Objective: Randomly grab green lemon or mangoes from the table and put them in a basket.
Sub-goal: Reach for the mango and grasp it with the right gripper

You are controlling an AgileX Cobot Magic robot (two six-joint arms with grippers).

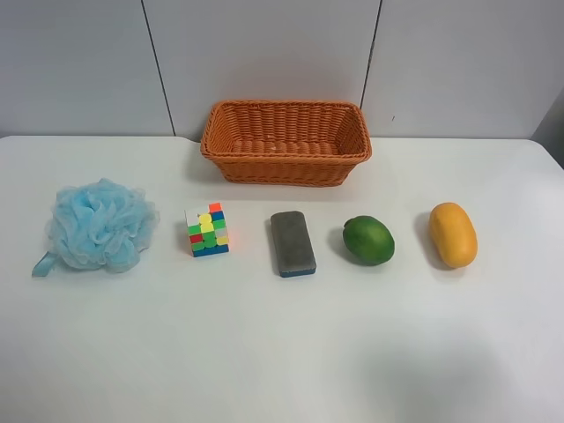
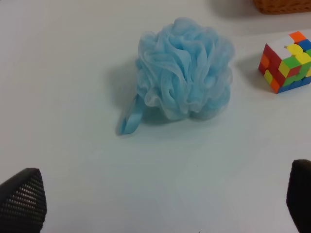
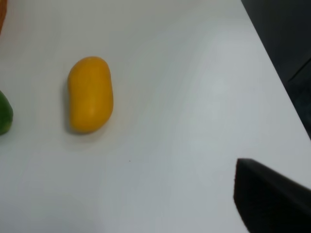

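The green lemon (image 1: 368,240) lies on the white table (image 1: 282,352), in front of the basket's right end. The mango (image 1: 453,234) lies to its right. The wicker basket (image 1: 286,167) stands at the back middle with nothing visible inside. No arm shows in the exterior high view. The right wrist view shows the mango (image 3: 90,93), an edge of the lemon (image 3: 4,113), and one dark finger (image 3: 272,199) of my right gripper, well apart from both. My left gripper (image 2: 160,194) is open and empty, fingertips at both sides, above the table.
A blue mesh bath sponge (image 1: 97,225) lies at the left, well ahead of and below my left gripper (image 2: 184,73). A multicoloured cube (image 1: 207,230) and a grey eraser block (image 1: 293,242) sit between it and the lemon. The table edge (image 3: 272,63) runs well to the right of the mango.
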